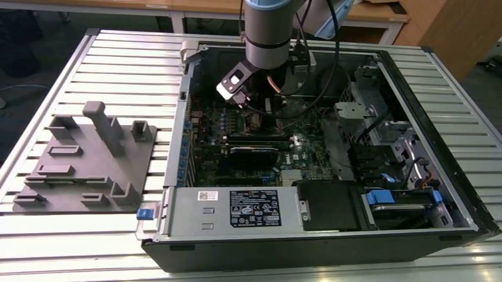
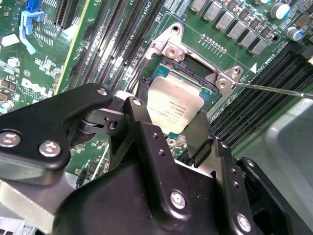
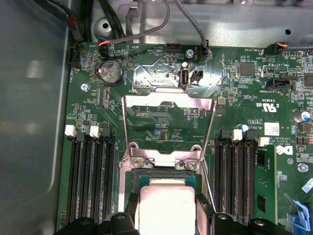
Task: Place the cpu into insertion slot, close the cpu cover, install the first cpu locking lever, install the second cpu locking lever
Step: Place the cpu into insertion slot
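Hovering toward 12 o'clock inside the open computer case [image 1: 314,255], the gripper [image 2: 171,110] has its fingers [image 2: 199,134] clasped on the cpu [image 2: 178,100], just over the insertion slot [image 2: 195,66]. The cpu cover [image 3: 168,101] stands raised; the chip's print is too small to read.

A slatted table [image 1: 126,59] bears a computer case [image 1: 314,254] and grey fixture [image 1: 70,179].

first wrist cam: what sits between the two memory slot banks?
The insertion slot, with the cpu at it, gripped by the gripper, and next to the slot the cpu cover standing open. All of this is seen in the first wrist view.
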Controlling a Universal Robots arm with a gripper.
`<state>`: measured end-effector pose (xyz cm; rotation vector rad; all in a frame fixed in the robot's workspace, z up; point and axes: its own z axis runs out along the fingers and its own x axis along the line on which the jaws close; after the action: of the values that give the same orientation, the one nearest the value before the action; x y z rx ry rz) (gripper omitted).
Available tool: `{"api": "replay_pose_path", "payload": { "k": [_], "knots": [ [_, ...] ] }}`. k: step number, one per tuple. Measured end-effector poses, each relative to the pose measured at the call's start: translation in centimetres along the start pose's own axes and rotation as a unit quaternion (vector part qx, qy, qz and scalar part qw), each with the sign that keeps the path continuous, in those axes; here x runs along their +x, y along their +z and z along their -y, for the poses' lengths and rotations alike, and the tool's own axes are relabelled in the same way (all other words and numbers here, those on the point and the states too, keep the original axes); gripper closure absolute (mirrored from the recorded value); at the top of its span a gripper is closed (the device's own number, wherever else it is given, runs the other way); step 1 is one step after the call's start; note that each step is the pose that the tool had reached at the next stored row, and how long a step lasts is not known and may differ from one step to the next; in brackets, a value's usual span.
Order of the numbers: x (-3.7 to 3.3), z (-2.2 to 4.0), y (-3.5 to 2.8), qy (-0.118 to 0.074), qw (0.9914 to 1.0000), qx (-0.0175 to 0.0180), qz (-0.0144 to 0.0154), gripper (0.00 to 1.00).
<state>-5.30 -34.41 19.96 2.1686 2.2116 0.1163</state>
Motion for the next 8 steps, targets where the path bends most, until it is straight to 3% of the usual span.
{"api": "replay_pose_path", "payload": {
  "k": [8],
  "knots": [
    [0.06,0.01,0.0,0.0,1.0,0.0001,0.0001,0.46]
  ]
}}
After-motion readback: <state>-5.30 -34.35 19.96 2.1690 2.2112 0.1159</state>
